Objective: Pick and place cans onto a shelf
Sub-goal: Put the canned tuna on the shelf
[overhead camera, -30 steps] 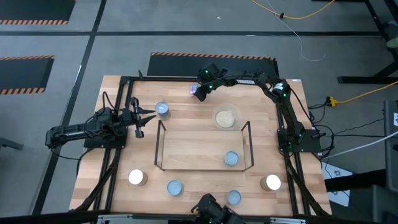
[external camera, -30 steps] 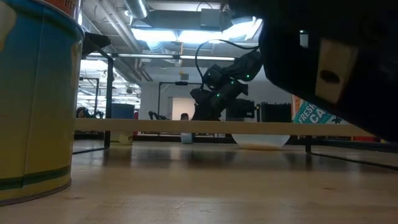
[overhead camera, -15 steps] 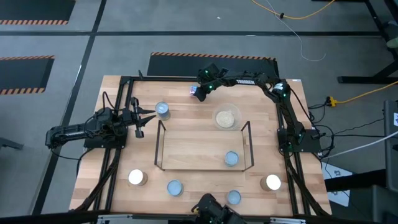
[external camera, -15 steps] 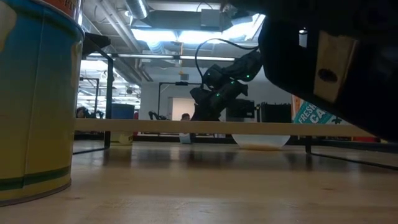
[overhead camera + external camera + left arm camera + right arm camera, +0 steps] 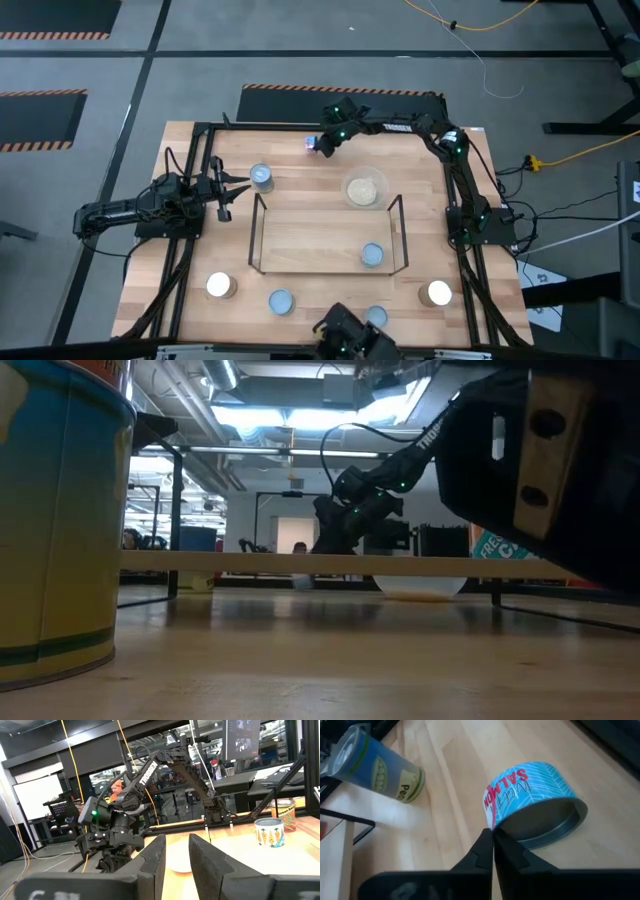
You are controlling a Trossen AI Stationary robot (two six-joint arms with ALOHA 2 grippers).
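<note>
Right gripper (image 5: 493,836) beside tipped salmon can (image 5: 535,800)

Cans: six upright — one silver-topped inside the shelf (image 5: 327,240) at (image 5: 372,255); one (image 5: 261,178) beside its left end; four along near edge | salmon can (image 5: 532,802): teal label, tipped on its side, far edge | shelf: black rod rack, mid-worktop

Right gripper (image 5: 492,836) fingers (image 5: 482,851) together.

Off-task items around the counter
A clear dish (image 5: 364,189) of tan contents sat on the wooden counter (image 5: 190,265); yellow cable (image 5: 590,152) crossed the floor.
</note>
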